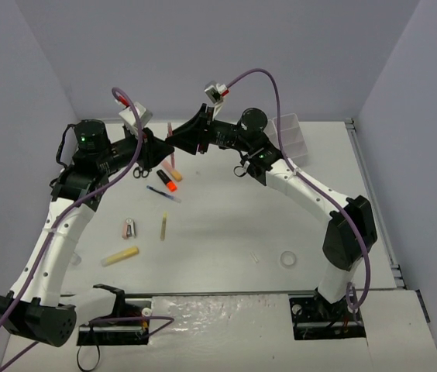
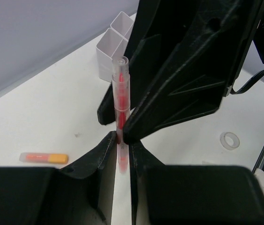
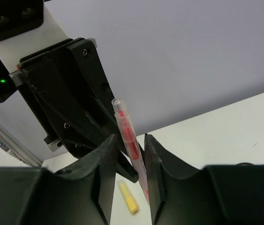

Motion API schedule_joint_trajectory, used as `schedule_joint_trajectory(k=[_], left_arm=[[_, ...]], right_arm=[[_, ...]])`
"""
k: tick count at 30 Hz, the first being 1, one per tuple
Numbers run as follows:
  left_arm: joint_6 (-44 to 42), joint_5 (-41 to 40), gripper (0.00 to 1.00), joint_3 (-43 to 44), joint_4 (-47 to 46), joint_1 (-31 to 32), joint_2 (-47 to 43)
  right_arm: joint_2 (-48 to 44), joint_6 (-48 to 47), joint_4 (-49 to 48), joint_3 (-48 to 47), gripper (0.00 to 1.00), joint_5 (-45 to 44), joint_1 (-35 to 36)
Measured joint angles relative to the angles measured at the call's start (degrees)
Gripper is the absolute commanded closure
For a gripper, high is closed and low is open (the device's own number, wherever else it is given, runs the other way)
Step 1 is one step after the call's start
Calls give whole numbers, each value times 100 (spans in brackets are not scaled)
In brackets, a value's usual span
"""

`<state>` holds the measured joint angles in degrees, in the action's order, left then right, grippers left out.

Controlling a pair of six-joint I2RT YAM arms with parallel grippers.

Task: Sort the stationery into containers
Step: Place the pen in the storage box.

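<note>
Left wrist view has the pink pen point(image 2: 121, 101) standing nearly upright, its lower end pinched tight in the left gripper point(image 2: 122, 144). Right wrist view shows the right gripper point(image 3: 131, 140) straddling the same barrel with its jaws spread — a gap shows on one side. Both meet above the far middle of the table point(image 1: 226, 232). The white organiser box point(image 1: 292, 136) lies farther right, nearer the right arm — so the hand-over likely hinges on those jaws closing across the upright axis.
</note>
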<state>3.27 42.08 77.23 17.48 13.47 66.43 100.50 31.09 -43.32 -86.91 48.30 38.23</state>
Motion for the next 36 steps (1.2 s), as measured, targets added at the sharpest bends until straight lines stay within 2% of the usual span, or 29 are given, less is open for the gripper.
schedule_joint_trajectory(k=[4, 8, 9, 10, 13, 14, 19, 21, 26, 31, 36], left_arm=[[29, -16, 100, 0, 40, -3, -2], [59, -26, 99, 0, 63, -15, -2], [60, -36, 89, 0, 64, -15, -2], [63, -44, 61, 0, 65, -15, -2], [67, -171, 13, 0, 66, -14, -2], [45, -241, 3, 0, 68, -8, -2], [-16, -651, 3, -2, 132, -4, -28], [-42, -823, 3, -4, 194, -4, -74], [-260, -1275, 3, -20, 446, -4, -287], [-555, -1766, 3, -23, 838, -4, -442], [-771, -2156, 3, -24, 1278, -4, -431]], right_arm=[[124, 27, -71, -37, 98, -51, 28], [161, 19, -123, -42, 100, -79, 17], [161, 22, -130, -42, 100, -81, 17], [161, 20, -132, -42, 100, -87, 19], [161, -11, -66, -42, 100, -124, 15], [161, -66, 2, -42, 100, -147, 5], [161, -552, 639, -104, 100, -404, -206], [161, -906, 1090, -240, 100, -628, -496], [164, -1817, 1994, -700, 100, -1928, -1552], [520, -2389, 2121, -918, 100, -3421, -2410], [1358, -2569, 2037, -1035, 100, -3908, -2783]])
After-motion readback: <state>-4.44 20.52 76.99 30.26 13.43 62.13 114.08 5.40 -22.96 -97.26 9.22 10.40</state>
